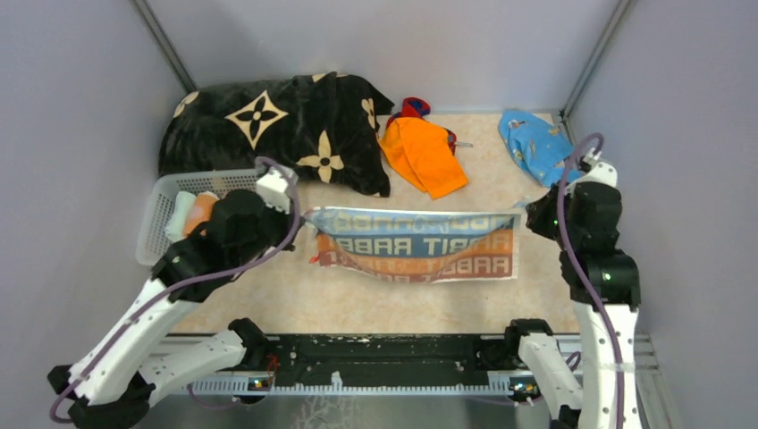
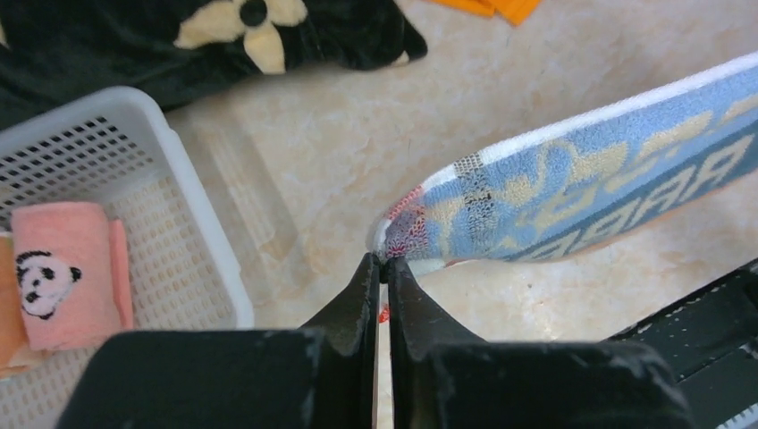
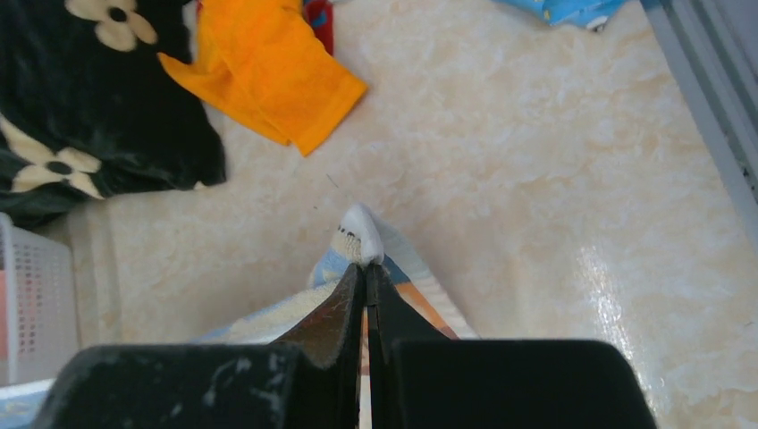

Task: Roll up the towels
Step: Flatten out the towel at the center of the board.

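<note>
A beige table point(image 1: 295, 304) is lying under everything, a black blanket point(image 1: 268, 125) sitting upper left. The lettered towel point(image 1: 416, 243) is stretching across the centre, an orange towel point(image 1: 427, 154) lying above it. The left gripper point(image 2: 383, 261) and right gripper point(image 3: 365, 268) are each clamping one lettered-towel corner.

the long towel point(image 1: 416, 243) stretches across the middle of the surface point(image 1: 501, 179), its left end pinched between the left fingers point(image 2: 362, 295) and its right end pinched between the right fingers point(image 3: 344, 304). to its left stands the basket point(image 1: 152, 223) with rolled towels inside, the panda roll point(image 2: 58, 273) among them, and behind the basket, at the back left, lies the blanket point(image 1: 277, 125). just beside the blanket's right edge lies the flat towel point(image 1: 425, 154), with a smaller cloth point(image 1: 413, 107) behind it, and well apart, near the back right corner, sits a crumpled towel point(image 1: 534, 147).
</note>
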`<state>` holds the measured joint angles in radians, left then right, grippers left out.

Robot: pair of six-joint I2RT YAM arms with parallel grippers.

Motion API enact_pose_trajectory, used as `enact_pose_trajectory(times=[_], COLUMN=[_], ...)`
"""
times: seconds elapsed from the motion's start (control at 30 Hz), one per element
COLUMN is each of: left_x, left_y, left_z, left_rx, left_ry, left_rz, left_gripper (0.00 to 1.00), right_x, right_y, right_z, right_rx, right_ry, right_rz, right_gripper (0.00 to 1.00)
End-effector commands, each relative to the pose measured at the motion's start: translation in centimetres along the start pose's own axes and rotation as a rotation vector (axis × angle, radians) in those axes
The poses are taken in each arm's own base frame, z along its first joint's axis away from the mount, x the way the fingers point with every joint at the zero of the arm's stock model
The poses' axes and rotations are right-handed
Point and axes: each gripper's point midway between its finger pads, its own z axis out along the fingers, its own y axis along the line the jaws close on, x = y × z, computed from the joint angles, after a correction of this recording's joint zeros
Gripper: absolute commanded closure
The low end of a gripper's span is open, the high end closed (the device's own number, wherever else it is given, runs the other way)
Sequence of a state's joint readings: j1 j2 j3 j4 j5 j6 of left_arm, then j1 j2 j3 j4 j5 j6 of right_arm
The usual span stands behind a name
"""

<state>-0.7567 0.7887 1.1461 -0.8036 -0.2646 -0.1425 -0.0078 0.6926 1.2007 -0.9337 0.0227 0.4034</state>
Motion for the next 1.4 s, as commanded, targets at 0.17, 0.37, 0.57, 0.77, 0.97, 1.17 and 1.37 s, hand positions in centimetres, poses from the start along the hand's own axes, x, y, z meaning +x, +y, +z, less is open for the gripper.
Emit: enact_pose_trajectory(times=[0.17,0.37,0.57,0.77,0.97,1.17,1.37], left_x=[8.9,8.2,7.3,10.4,14.4,17.8,22.4], left_y=[2.8,7.2,6.4,0.4,-5.2,-7.0,-5.0], left_z=[13.3,20.3,22.9,20.4,19.1,20.3,19.3], left_rx=[-0.217,-0.294,-0.249,0.016,0.204,0.223,0.121], left_ry=[0.367,0.454,0.425,0.475,0.531,0.616,0.699], left_rz=[0.110,-0.015,-0.081,-0.190,-0.253,-0.274,-0.347], left_gripper=[0.85,0.69,0.43,0.40,0.39,0.39,0.39], right_x=[6.2,6.9,6.7,8.0,12.0,16.6,20.9], right_y=[-4.3,-5.6,-5.1,-5.0,-4.0,-3.2,-2.7], right_z=[13.6,20.5,23.3,20.5,16.5,13.8,13.4], right_rx=[0.208,0.300,0.287,0.244,0.134,0.039,-0.046], right_ry=[0.162,0.190,0.230,0.255,0.363,0.464,0.567], right_rz=[0.077,0.087,0.064,0.046,0.066,0.127,0.180], right_gripper=[1.00,1.00,0.77,0.46,0.41,0.37,0.30])
